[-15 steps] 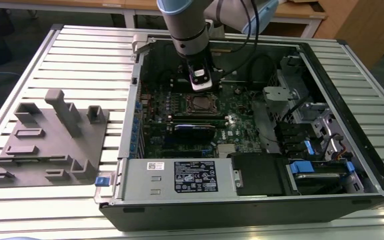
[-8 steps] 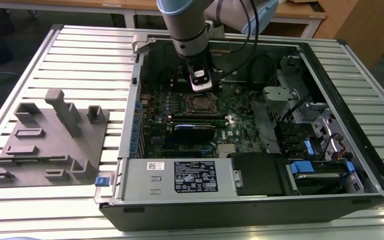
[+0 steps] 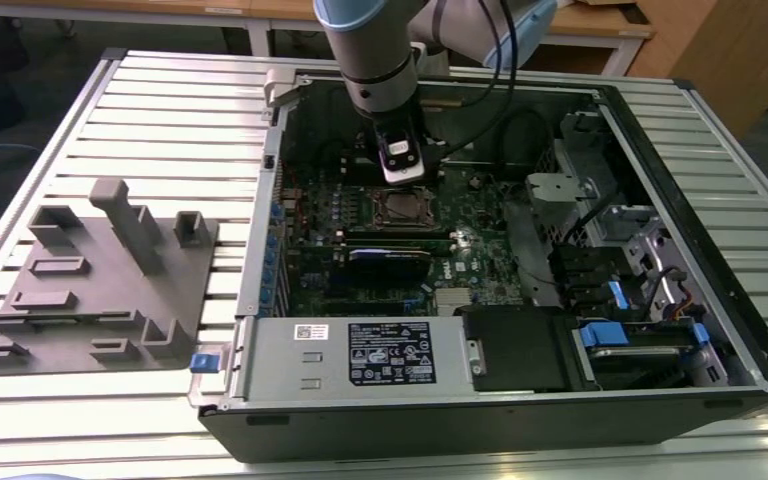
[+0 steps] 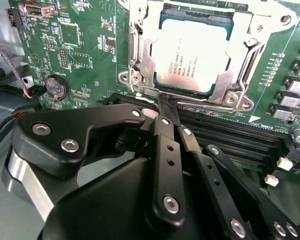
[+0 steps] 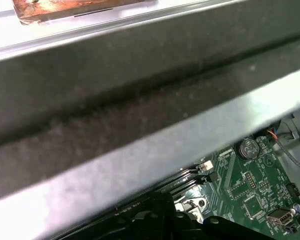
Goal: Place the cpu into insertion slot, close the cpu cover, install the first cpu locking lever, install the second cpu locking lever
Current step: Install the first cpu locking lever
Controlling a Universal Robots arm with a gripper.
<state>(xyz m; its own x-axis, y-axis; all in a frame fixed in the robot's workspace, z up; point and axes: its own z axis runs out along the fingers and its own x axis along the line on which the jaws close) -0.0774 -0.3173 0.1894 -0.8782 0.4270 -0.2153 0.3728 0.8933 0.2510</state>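
Here, gripper (image 4: 165, 107) fingers pressed together, holding nothing | tips at the edge of the cpu cover (image 4: 140, 60), by a thin lever wire | cpu (image 4: 190, 55) just beyond, seated in the insertion slot (image 3: 399, 207) under that cover | green motherboard (image 4: 85, 45) around.

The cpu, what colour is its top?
Dull silver-grey, seen best in the second wrist view: the cpu.

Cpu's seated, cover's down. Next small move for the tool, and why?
Probably ease the tool sideways along the locking lever it meets at the cpu cover edge: the cpu sits under the closed frame, and that wire lever looks unlatched.
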